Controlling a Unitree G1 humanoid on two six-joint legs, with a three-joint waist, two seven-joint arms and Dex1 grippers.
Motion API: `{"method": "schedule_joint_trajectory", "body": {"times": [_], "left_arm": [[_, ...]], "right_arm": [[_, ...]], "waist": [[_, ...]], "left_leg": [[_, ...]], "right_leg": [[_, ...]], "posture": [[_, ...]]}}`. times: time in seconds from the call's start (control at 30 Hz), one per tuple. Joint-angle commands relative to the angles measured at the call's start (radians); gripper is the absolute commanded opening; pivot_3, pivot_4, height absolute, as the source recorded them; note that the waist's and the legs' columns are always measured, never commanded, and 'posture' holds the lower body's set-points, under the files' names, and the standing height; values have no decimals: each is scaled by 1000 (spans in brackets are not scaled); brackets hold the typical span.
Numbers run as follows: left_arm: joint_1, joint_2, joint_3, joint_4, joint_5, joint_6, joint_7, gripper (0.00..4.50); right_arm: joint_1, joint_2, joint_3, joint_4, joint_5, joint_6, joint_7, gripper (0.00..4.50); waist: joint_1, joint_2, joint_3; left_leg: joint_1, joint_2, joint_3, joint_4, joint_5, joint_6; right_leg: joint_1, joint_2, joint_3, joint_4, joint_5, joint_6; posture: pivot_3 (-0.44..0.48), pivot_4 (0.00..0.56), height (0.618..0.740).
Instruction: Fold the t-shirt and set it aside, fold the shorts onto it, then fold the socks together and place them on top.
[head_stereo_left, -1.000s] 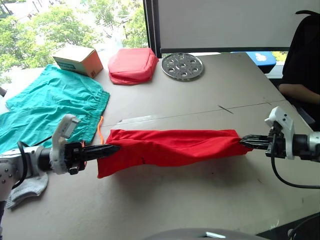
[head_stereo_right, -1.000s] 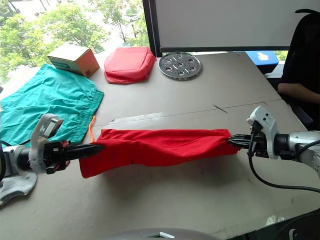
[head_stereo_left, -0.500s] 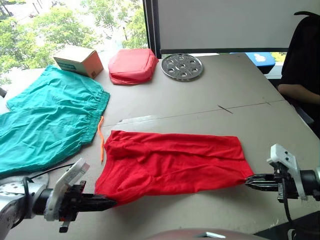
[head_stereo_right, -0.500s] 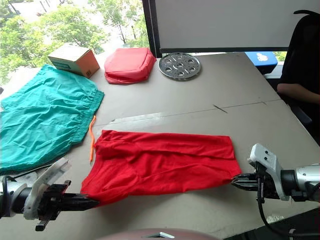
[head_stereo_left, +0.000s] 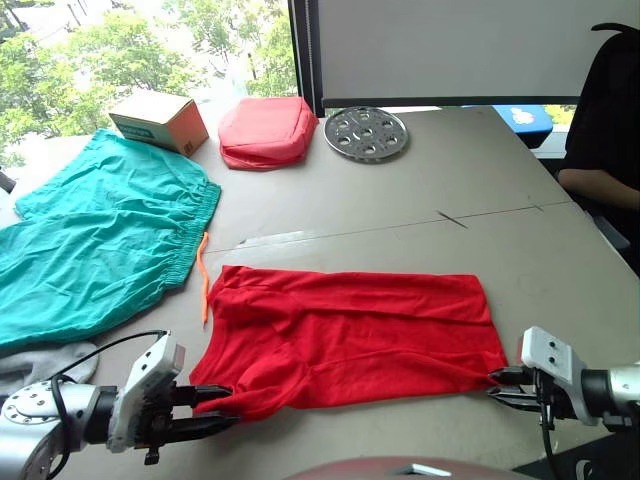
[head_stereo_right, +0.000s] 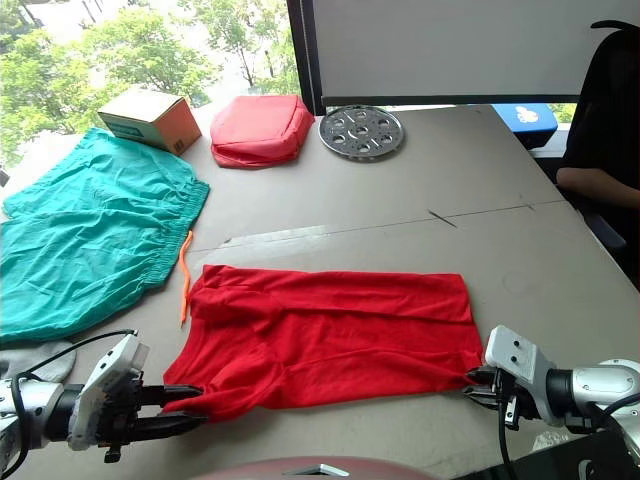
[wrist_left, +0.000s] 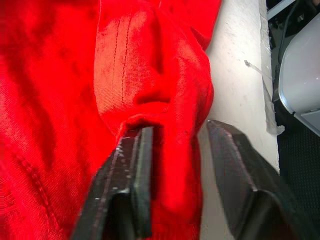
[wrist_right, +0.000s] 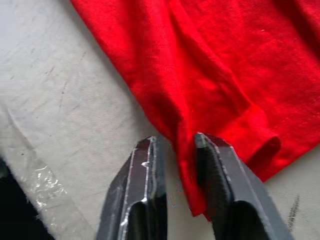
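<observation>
Left eye view, t-shirt (head_stereo_left: 350, 325) between tools

One t-shirt (head_stereo_left: 350, 330), one shorts (head_stereo_left: 95, 240), one pouch (head_stereo_left: 264, 131), one box (head_stereo_left: 158, 120), one perforated disc (head_stereo_left: 366, 132).

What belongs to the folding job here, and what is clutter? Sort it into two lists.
Job:
t-shirt, laid flat, a near corner between each gripper's open fingers: left gripper, right gripper
shorts, spread out
socks, beside the shorts

Clutter:
box
red pouch
metal disc
seated person
</observation>
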Motion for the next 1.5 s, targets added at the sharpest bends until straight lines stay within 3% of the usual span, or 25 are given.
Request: {"method": "schedule_joint_trajectory", "body": {"times": [0.03, 0.07, 0.13, 0.2, 0.33, 0.5, 0.67, 0.93, 1.07, 1.13, 1.17, 1.23, 1.33, 1.5], "left_arm": [[-4, 93, 107, 57, -99, 125, -101, 3432], [-5, 119, 122, 75, -110, 145, -133, 3432], [-40, 154, 139, 110, -128, 171, -160, 3432], [-166, 158, 135, 160, -163, 217, -102, 3432], [-404, 120, 67, 225, -120, 200, 28, 3432], [-663, 28, -78, 269, 3, 143, 223, 3432], [-899, -16, -273, 385, 171, 89, 300, 3432], [-1035, 22, -538, 625, 407, -82, 133, 3432], [-1072, 10, -622, 724, 488, -157, 60, 3432], [-1092, -7, -648, 768, 515, -174, 40, 2891], [-1099, -12, -658, 785, 524, -180, 24, 2496], [-1110, -25, -663, 812, 534, -194, 7, 1652], [-1117, -44, -640, 827, 515, -160, -10, 203], [-1022, -17, -552, 675, 411, 32, -14, 49]], "right_arm": [[19, 20, -169, -66, 175, 83, 52, 2776], [16, 28, -220, -82, 266, 127, 58, 3286], [-26, 45, -294, -107, 425, 191, 32, 3286], [-125, 58, -298, -113, 499, 229, -60, 3286], [-421, 63, -94, -36, 299, 248, -305, 3286], [-746, 60, 221, 133, 65, 299, -409, 3286], [-959, 40, 510, 306, -104, 292, -285, 3286], [-1082, 13, 733, 527, -278, 184, -24, 3286], [-1098, 30, 769, 601, -349, 147, 23, 2054], [-1099, 44, 770, 633, -376, 131, 28, 1266], [-1100, 49, 768, 642, -388, 124, 30, 708], [-1102, 54, 763, 652, -408, 107, 39, 0], [-1126, 57, 766, 684, -467, 55, 38, 0], [-1221, 110, 790, 787, -582, -49, 22, 0]], "waist": [[0, -1, 0], [0, 0, 0], [-1, 1, 1], [-2, 2, 1], [-4, 2, 1], [-6, 1, 1], [-6, -3, -1], [-9, -4, -2], [-7, -3, -5], [-8, -3, -8], [-9, -3, -10], [-11, -3, -11], [-13, -3, -12], [-19, -2, -12]], "left_leg": [[0, 0, 0, 0, 0, 0], [0, 0, -1, 0, 0, 0], [1, 1, 0, 0, 0, 0], [1, 2, 0, 0, 0, 0], [0, 1, 1, 1, 0, -1], [-4, -4, 3, 0, 1, -1], [-9, -5, 0, 2, 2, -2], [-10, -6, -1, 6, 2, -1], [-10, -5, -2, 9, 1, -1], [-10, -5, -1, 12, 1, 1], [-10, -5, -1, 14, 1, 1], [-9, -5, -1, 15, 0, 1], [-8, -5, 1, 16, 0, 2], [-8, -6, 2, 16, 0, 2]], "right_leg": [[0, 0, 0, 0, 0, 0], [0, 1, -1, 0, 0, 0], [0, 1, -1, 0, 0, 0], [0, 1, -1, 0, 0, 0], [-1, 0, -1, 0, 0, 0], [-3, 2, 1, -1, 6, -10], [-4, 4, -1, 1, 7, -10], [-2, 4, -1, 1, 6, -10], [-2, 4, -1, 2, 6, -10], [-1, 4, -1, 3, 6, -9], [-1, 4, -1, 4, 6, -9], [-1, 4, -1, 5, 6, -9], [-1, 3, 1, 9, 6, -9], [-2, 3, 3, 11, 6, -9]], "posture": [[0, 150, 740], [0, 150, 740], [0, 150, 740], [0, 150, 740], [0, 150, 740], [0, 150, 740], [0, 150, 740], [0, 150, 740], [0, 150, 740], [0, 150, 740], [0, 150, 740], [0, 150, 740], [0, 150, 740], [0, 150, 740]]}}
